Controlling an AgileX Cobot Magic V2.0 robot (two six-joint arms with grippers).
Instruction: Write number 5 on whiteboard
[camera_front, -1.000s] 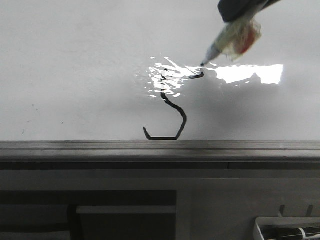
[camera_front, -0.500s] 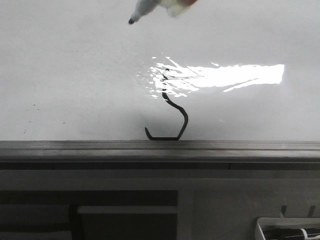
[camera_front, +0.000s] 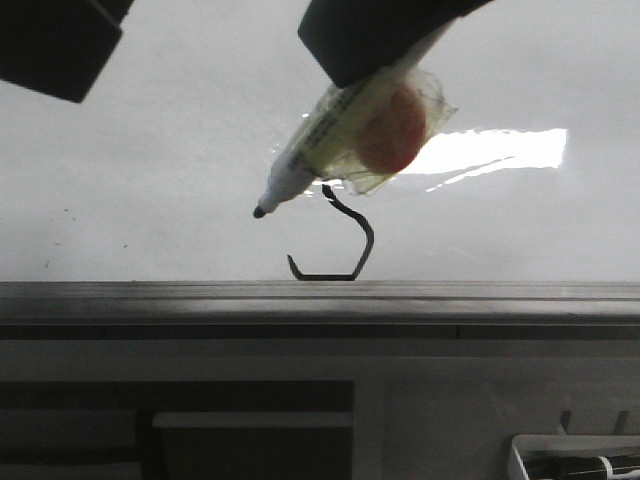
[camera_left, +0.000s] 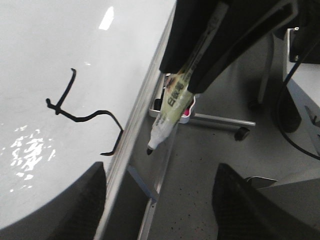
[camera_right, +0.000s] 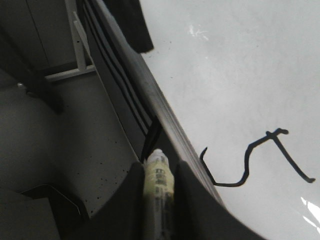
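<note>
Whiteboard (camera_front: 150, 150); number 5 (camera_front: 345, 250) upright

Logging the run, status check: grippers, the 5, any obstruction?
Right gripper shut on marker, tip off whiteboard. Left gripper part open. Number 5 drawn. Nothing obstructing.

The number 5 (camera_right: 252, 160), a thin black hooked stroke, sits finished on the glossy white whiteboard (camera_front: 150, 180), just beside its grey metal edge strip.
</note>
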